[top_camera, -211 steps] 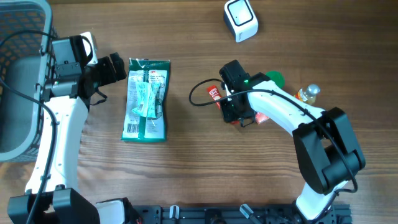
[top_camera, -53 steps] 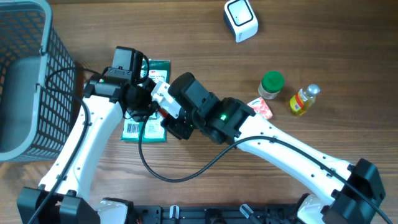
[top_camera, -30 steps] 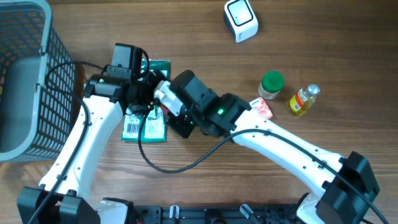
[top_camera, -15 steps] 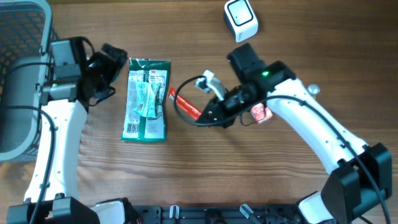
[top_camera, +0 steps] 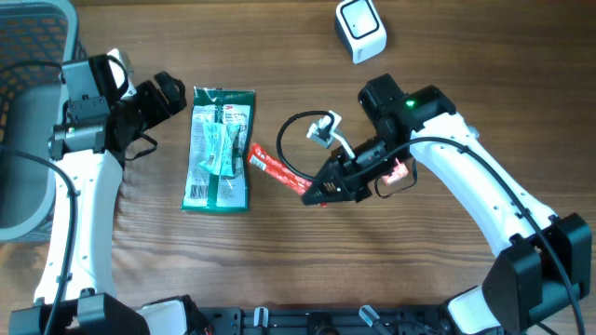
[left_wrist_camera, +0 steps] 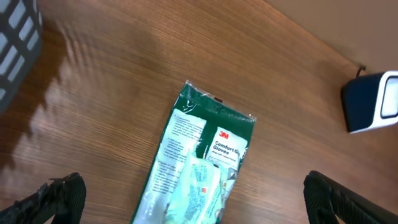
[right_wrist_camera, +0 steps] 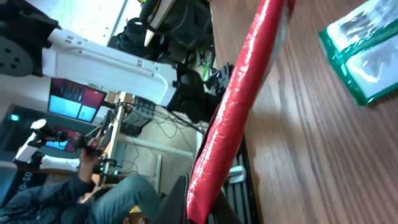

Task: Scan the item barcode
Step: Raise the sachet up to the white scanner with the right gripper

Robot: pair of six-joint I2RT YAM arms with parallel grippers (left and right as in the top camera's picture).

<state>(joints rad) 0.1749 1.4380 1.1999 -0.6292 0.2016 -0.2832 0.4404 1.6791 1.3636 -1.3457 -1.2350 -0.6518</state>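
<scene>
We see the basket at the far left of the table. The left gripper sits between it and the glove packet, which lies flat left of centre. The stick packet is just right of that, its right end in the right gripper. The scanner stands at the top edge, well apart. A small pouch lies under the right arm.

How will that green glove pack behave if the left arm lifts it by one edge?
The green glove pack looks like a thin plastic pouch with soft contents, so it will probably sag rather than stay flat. It looks light for its size. Its glossy film, lying flat on the table, may slip and be hard to get under.
</scene>
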